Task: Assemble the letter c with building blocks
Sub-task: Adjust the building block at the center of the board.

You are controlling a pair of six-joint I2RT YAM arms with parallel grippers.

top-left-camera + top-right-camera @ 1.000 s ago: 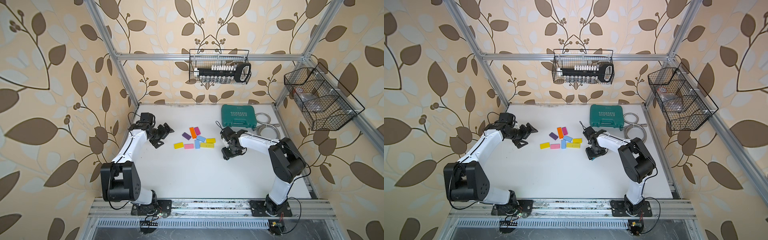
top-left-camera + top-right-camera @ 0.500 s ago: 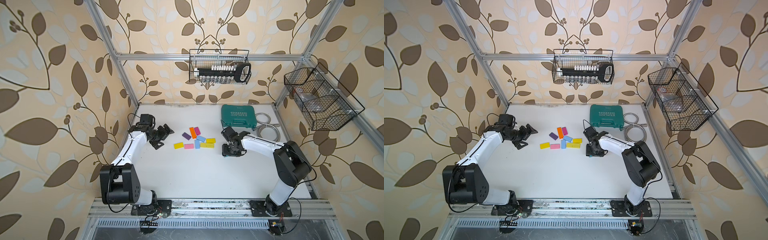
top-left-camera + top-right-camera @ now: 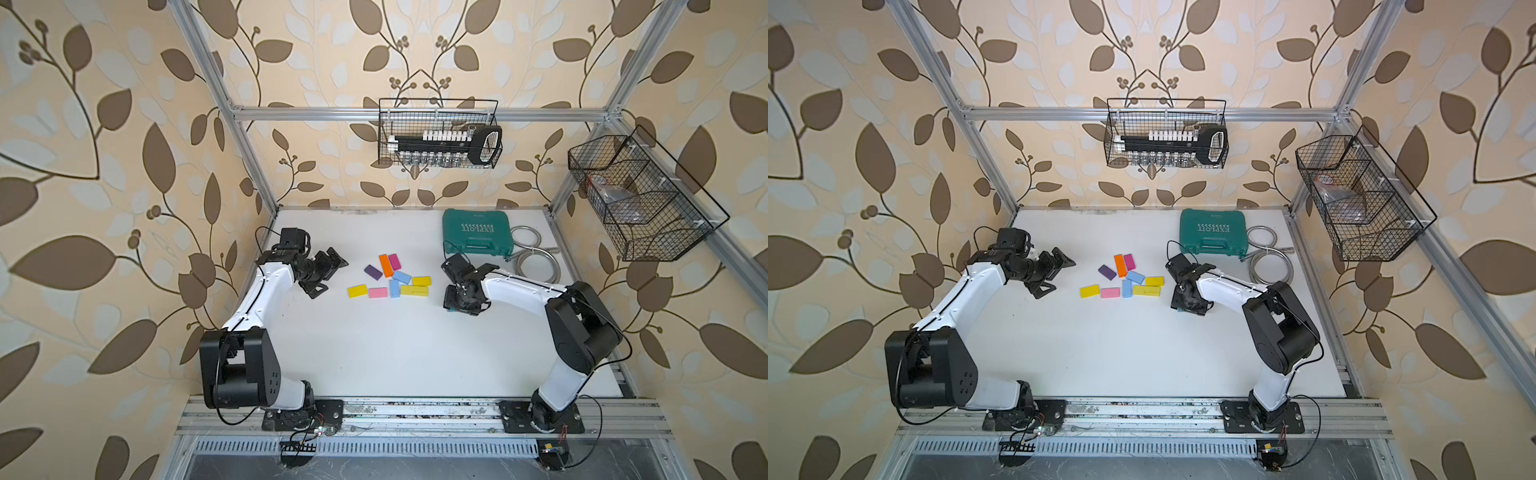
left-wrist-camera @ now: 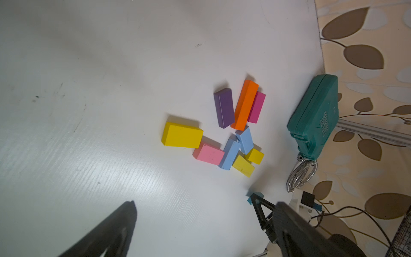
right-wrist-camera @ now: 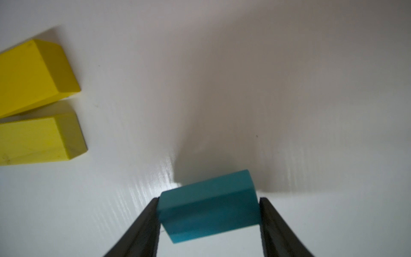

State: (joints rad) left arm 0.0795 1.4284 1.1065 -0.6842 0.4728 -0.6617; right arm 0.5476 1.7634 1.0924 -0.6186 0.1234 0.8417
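Two fingers of the right gripper [image 5: 209, 201] are clamped on the ends of the teal block [image 5: 206, 191], low over the white desk [image 3: 395, 353] and nearer to its right edge than the other building blocks [image 3: 401, 277]. Those nine lie together near the middle, toward the far edge. The left gripper [image 3: 326, 275] stands wide apart near the left edge and holds nothing.

Cream wallpaper [image 3: 104, 166] patterned with brown leaves is covering the walls from nine o'clock round to three o'clock. A silver aluminium frame [image 3: 311, 113] is running up the corners and across the back wall, where a black wire basket [image 3: 386, 137] is hanging at twelve o'clock; a second wire basket [image 3: 648, 245] is hanging at two o'clock. Soft light is glancing off the white surface [image 3: 395, 353], leaving a streaky sheen.
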